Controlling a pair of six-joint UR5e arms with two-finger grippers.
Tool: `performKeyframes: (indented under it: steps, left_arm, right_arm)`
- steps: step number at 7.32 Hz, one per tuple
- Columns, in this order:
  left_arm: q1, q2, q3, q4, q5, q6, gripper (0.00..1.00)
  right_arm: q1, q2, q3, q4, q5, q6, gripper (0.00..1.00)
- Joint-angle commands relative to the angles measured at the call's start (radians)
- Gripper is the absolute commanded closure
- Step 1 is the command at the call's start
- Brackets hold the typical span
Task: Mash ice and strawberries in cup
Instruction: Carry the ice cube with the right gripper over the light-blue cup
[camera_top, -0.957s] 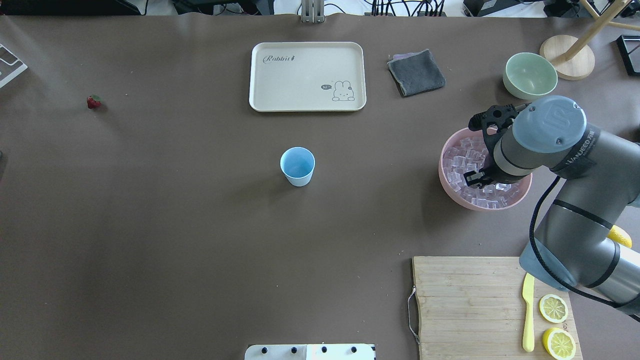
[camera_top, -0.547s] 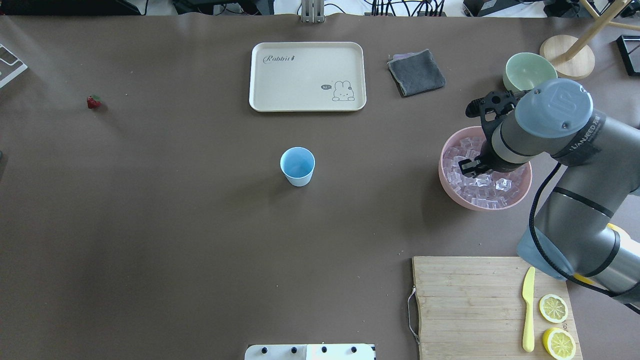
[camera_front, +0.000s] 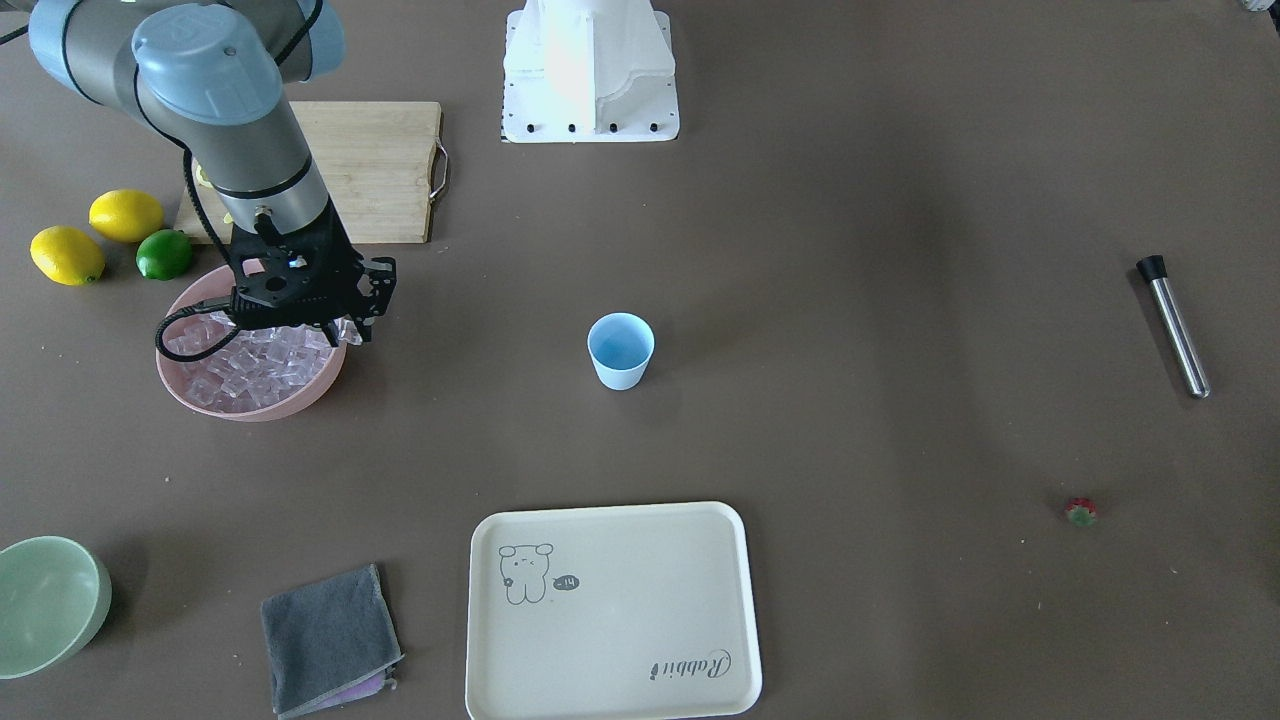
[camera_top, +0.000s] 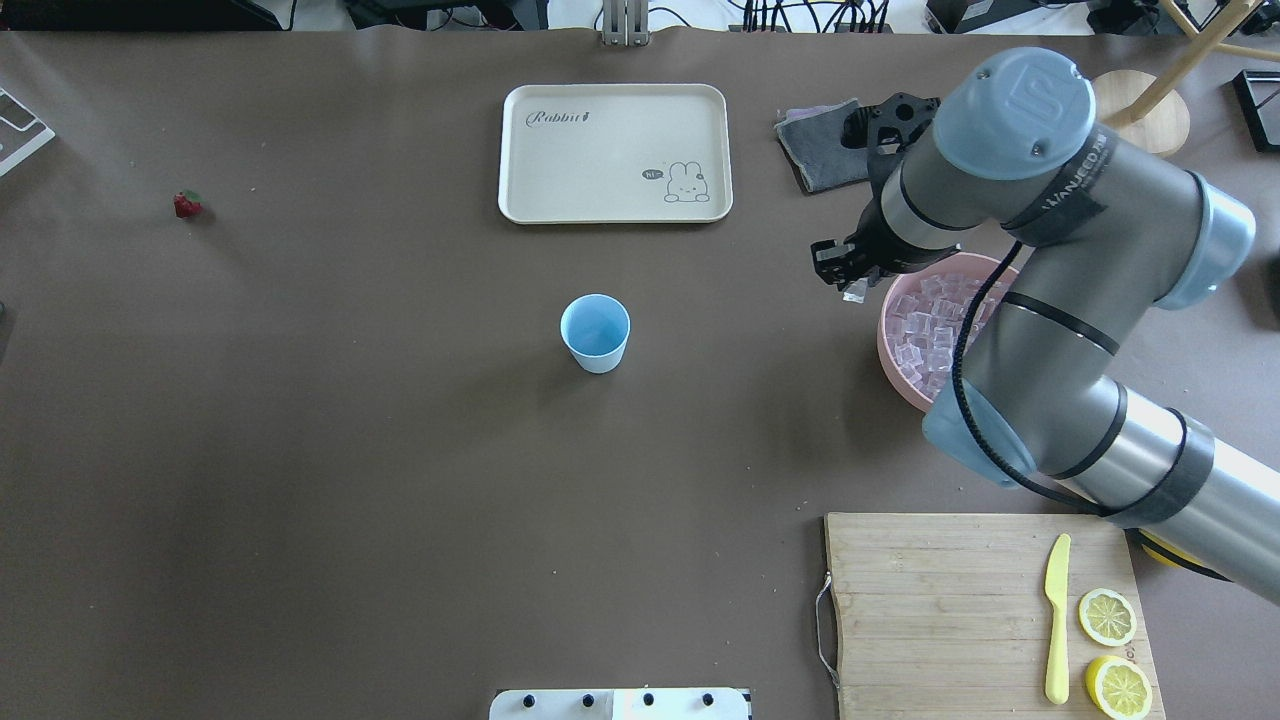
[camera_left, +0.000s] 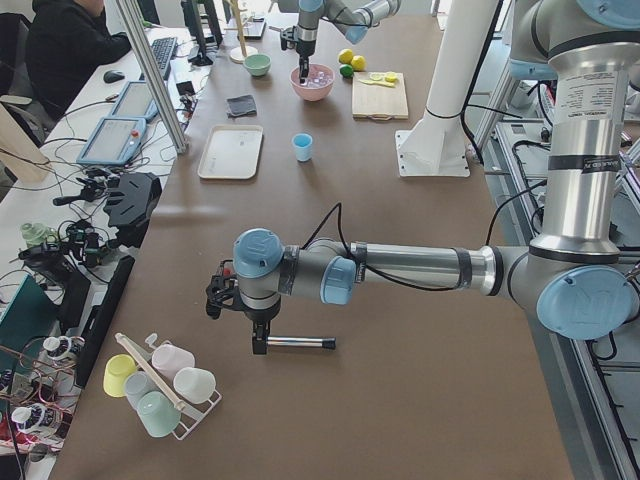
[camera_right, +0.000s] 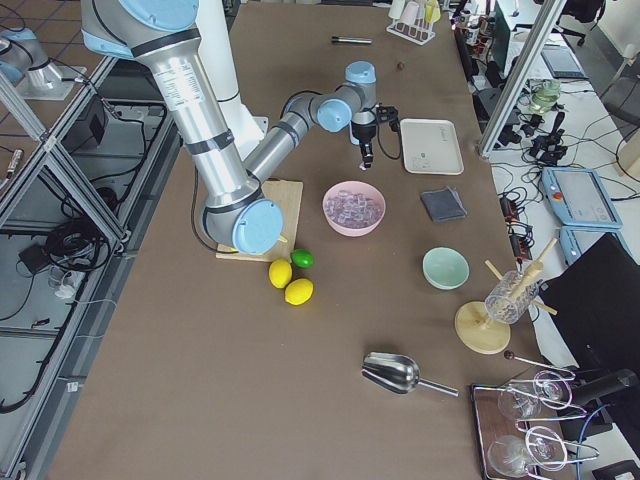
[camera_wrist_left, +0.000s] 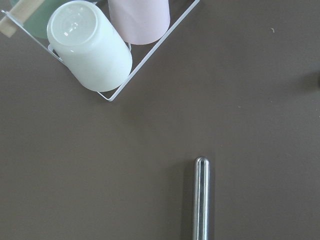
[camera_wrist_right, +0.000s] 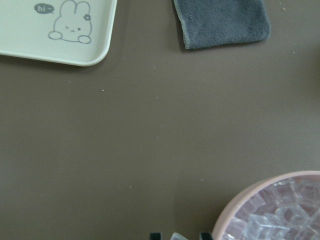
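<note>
Between right jaws, wrist view: ice (camera_wrist_right: 179, 236)

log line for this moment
right gripper: shut on ice cube, just outside pink bowl | cup: empty | strawberry: on table | left gripper: over metal rod

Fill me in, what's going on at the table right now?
The right hand holds one ice cube in the air beside the pink bowl of ice, on the side facing the cup. The cup looks empty, and the strawberry lies far off on the table. The left hand hangs by a metal rod.
</note>
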Motion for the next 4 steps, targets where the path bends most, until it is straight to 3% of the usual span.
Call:
performKeyframes:
  steps: [1,3,4]
  left_arm:
    - [0.000,-0.008,0.008,0.000,0.000,-0.001,0.01]
    - [0.002,-0.008,0.004,0.002,-0.032,-0.001,0.01]
    - [0.000,-0.009,0.001,0.002,-0.034,0.001,0.01]
  right_arm:
    - [-0.082,0.178,-0.090,0.005,-0.037,0.185,0.93]
    - [-0.129,0.244,-0.159,0.134,-0.041,0.284,0.96]
    - [-0.175,0.278,-0.229,0.210,-0.097,0.361,0.96]
